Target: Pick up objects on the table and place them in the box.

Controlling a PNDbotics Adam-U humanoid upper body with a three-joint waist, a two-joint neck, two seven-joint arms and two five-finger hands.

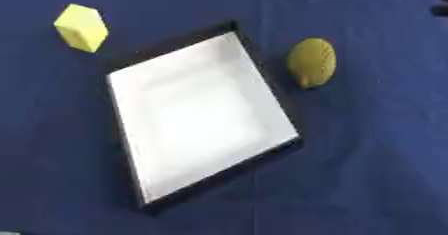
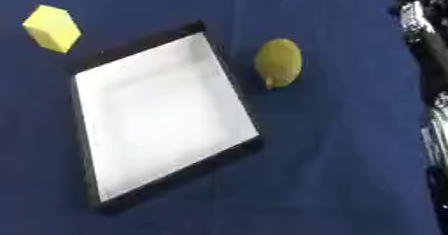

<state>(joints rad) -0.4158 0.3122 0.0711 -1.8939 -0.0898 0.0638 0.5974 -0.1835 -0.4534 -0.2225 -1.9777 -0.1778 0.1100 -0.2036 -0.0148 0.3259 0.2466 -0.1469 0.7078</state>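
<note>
Right eye view: lemon (image 2: pixel 278 62) lies just right of the empty box (image 2: pixel 162 116), long axis near vertical, and yellow block (image 2: pixel 52 27) sits upper left. Right arm (image 2: pixel 427 49) at the right edge is nearer the lemon; hand state cannot be told, and no left hand shows.

Shallow white box (image 1: pixel 197 121) with dark rim, askew; yellow block (image 1: pixel 81 27) beyond its far-left corner; lemon (image 1: pixel 312 62) just right.

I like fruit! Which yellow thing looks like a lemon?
The rounded lemon just right of the box. The other yellow thing, a block to the box's upper left, has flat faces and corners.
</note>
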